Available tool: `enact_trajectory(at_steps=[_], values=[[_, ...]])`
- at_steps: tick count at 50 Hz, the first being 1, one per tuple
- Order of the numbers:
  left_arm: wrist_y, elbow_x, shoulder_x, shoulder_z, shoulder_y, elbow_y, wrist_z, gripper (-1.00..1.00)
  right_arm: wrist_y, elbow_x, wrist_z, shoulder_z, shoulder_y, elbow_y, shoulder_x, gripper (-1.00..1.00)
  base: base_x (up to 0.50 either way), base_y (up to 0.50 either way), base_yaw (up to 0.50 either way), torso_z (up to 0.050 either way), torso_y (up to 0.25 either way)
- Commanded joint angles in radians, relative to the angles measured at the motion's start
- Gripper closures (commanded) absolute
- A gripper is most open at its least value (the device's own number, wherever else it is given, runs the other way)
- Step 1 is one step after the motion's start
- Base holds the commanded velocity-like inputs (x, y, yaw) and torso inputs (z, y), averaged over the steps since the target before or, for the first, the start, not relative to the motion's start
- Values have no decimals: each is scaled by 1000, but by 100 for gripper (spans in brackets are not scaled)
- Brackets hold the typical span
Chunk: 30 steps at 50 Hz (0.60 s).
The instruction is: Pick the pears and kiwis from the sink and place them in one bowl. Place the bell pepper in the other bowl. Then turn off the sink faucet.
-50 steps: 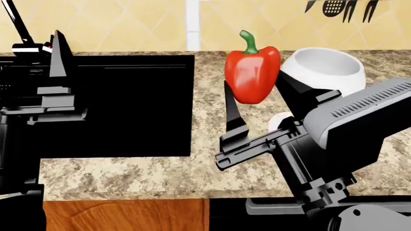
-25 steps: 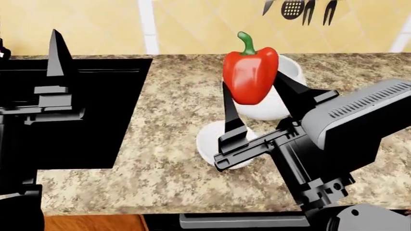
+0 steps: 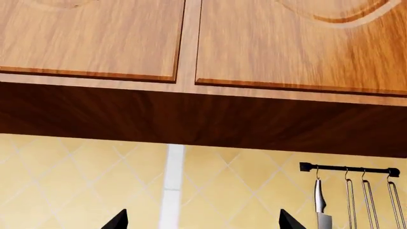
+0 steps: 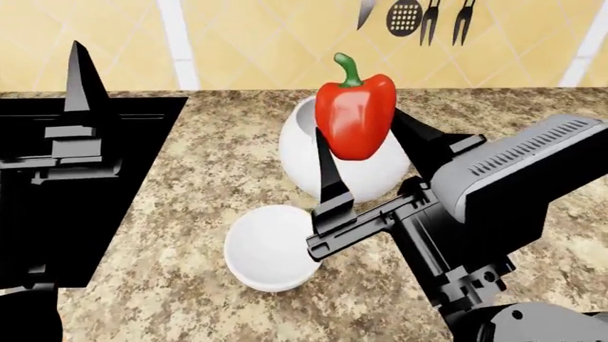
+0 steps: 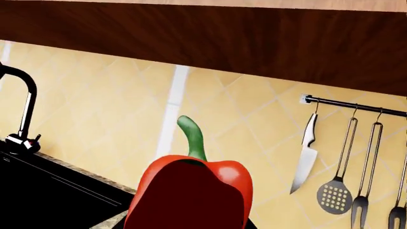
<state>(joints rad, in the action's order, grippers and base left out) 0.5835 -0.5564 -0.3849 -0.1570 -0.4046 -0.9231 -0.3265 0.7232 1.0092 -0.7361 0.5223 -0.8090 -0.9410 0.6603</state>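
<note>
Upright in the right gripper (image 4: 366,153), a glossy red bell pepper (image 4: 354,117) with a curved green stem is pinched between two black fingers, above a speckled granite counter (image 4: 209,164). Directly behind it stands a large white bowl (image 4: 302,153); a smaller white bowl (image 4: 269,246) sits nearer, beside the gripper's base. Releasing from this height could let the pepper bounce off a rim, or land in the wrong bowl, since whether either bowl already holds fruit cannot be told. The left gripper (image 4: 81,78) points upward over the glossy black sink (image 4: 142,135), holding nothing; how far apart its fingers stand cannot be judged. A thin black faucet (image 5: 22,119) rises by the sink. Kitchen utensils (image 5: 343,162) hang on the yellow tiled wall (image 5: 95,95).
</note>
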Motion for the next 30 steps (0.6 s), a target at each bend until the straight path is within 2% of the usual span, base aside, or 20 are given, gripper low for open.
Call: enact_trajectory(at_steps=[1, 13, 22, 30], values=[[-9, -12, -8, -12, 2, -5, -12, -100, 162, 204, -86, 35, -139, -4, -66, 100, 0, 0, 0, 0, 0], [-3, -50, -19, -41, 4, -13, -21, -100, 163, 750, -213, 77, -345, 118, -128, 100, 0, 0, 0, 0, 0], [13, -91, -31, -70, -7, -28, -40, -100, 152, 968, -308, 170, -366, 229, -133, 100, 0, 0, 0, 0, 0], [15, -101, -39, -75, -10, -33, -50, -100, 121, 1088, -338, 177, -379, 275, -98, 100, 0, 0, 0, 0, 0]])
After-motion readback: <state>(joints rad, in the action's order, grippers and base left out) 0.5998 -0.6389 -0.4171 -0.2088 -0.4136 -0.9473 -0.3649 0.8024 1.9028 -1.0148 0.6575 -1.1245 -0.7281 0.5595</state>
